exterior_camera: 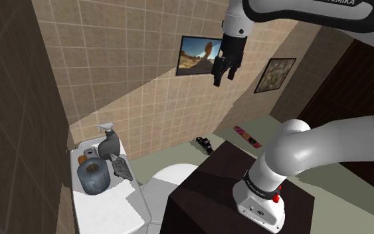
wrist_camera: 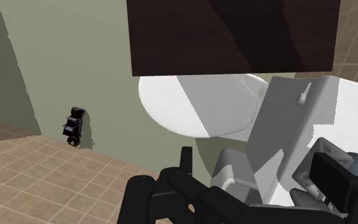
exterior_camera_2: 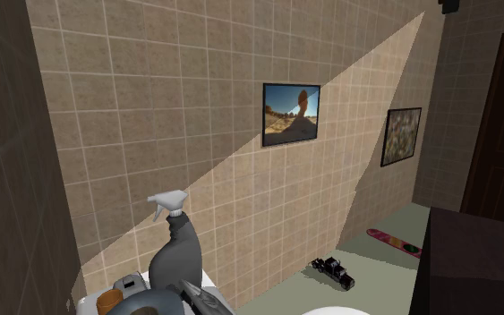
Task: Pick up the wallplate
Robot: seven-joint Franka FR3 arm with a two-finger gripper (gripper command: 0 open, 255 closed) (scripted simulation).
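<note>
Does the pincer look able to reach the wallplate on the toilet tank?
Probably yes: nothing stands between the raised pincer and the wallplate, though the spray bottle and grey roll crowd it.

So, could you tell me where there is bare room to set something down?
The tank lid is bare at the end nearest the shoulder camera, past the roll. Its wall end is crowded: spray bottle, cup, wallplate. The floor between toy truck and skateboard is also free.
</note>
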